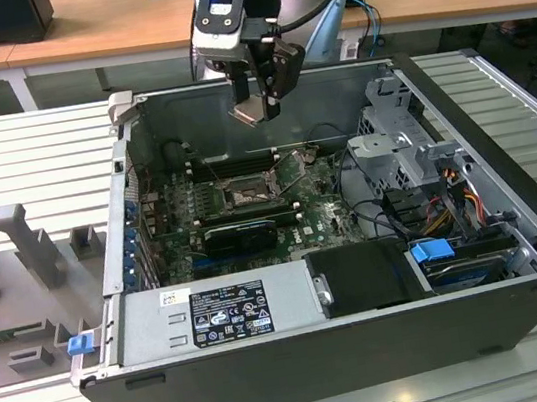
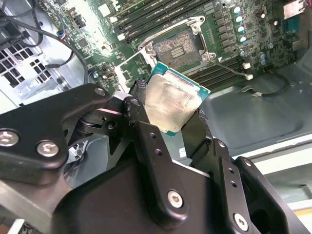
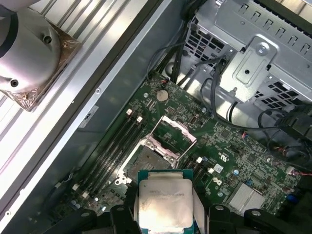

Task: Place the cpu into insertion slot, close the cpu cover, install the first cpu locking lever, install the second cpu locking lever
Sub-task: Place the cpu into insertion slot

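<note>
The cpu (image 2: pixel 173 105) sits pinched between the two black fingers of the gripper (image 2: pixel 169 108); the jaws are closed on its opposite edges, one finger at each side, and its pale silvery face with the thin green border is left bare between them; in the first wrist view the chip juts out past the fingertips, face toward the camera. Faint lines of engraved print cross the upper part of that face. In the exterior view the chip hangs tilted in the air, well above the board and nearer the case's rear wall than its front. The insertion slot (image 3: pixel 142 163) lies below it and apart from it, a square socket with a dark centre and nothing in it; the cpu cover (image 3: pixel 181 129) seems to stand swung open just beside the socket, its window showing green board through the middle, though its exact angle is hard to judge; a thin wire lever (image 2: pixel 229 68) angles out from the socket's corner. Long black memory slots (image 3: pixel 114 146) run alongside the socket; a coin battery (image 3: pixel 162 95) lies farther along the green circuit board (image 3: pixel 229 146); a perforated metal drive cage (image 3: pixel 253 63) rises past the board's edge. Toward the front of the open computer case (image 1: pixel 304 368) lies the grey power supply (image 1: pixel 156 329); it carries a black-and-white label (image 1: pixel 229 311) dense with print and small marks; the case rests on a ribbed metal table (image 1: pixel 29 156).
</note>
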`<state>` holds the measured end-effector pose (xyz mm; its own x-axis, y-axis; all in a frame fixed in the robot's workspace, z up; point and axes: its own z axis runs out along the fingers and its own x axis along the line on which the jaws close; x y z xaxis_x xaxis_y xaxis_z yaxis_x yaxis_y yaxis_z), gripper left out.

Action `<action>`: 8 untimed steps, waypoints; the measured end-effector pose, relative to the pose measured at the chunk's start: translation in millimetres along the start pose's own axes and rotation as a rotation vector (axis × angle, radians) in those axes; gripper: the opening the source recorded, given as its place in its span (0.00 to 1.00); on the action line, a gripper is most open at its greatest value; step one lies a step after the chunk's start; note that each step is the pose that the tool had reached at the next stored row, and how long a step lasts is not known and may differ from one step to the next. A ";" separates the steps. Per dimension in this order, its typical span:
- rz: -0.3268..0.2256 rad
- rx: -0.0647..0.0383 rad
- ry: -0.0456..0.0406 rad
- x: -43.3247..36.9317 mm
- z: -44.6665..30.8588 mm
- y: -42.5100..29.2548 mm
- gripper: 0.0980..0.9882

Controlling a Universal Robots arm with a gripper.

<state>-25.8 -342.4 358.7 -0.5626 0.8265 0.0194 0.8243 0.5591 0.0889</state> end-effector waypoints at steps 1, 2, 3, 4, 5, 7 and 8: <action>0.006 0.000 -0.0005 0.0 0.0 0.0 0.49; 0.014 0.000 -0.0012 0.0 0.0 0.0 0.49; 0.025 -0.001 -0.0023 0.0 0.0 0.0 0.49; 0.031 -0.001 -0.0027 0.0 0.0 0.0 0.49; 0.037 -0.001 -0.0033 0.0 0.1 0.0 0.49; 0.050 -0.001 -0.0044 0.0 0.1 0.0 0.49; 0.059 -0.001 -0.0053 0.0 0.1 0.0 0.49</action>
<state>-25.8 -342.4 358.6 -0.5124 0.8585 0.0194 0.8562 0.5090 0.0889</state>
